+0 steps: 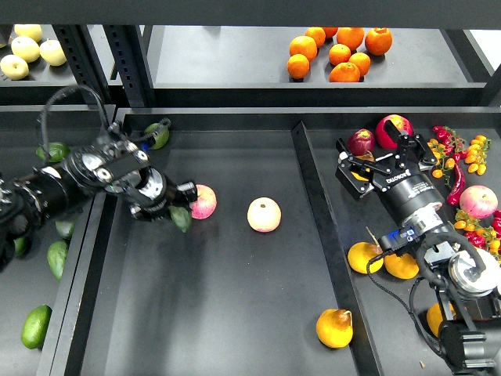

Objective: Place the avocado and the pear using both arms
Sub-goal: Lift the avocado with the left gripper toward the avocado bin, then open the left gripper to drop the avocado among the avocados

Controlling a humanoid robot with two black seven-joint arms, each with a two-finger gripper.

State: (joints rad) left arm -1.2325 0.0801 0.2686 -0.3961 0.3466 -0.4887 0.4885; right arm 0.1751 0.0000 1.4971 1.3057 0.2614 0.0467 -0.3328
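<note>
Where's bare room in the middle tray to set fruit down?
The middle tray is bare along its near left, and at the back past the two apples. The pear fills the near right corner; around the left tool it is crowded.

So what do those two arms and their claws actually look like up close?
Both arms are black, built of rounded segments with silvery metal joints and loose black cables looping alongside. The right gripper has two black fingers and white lettering on its body; a blue fitting sits behind it. The left gripper is black too.
</note>
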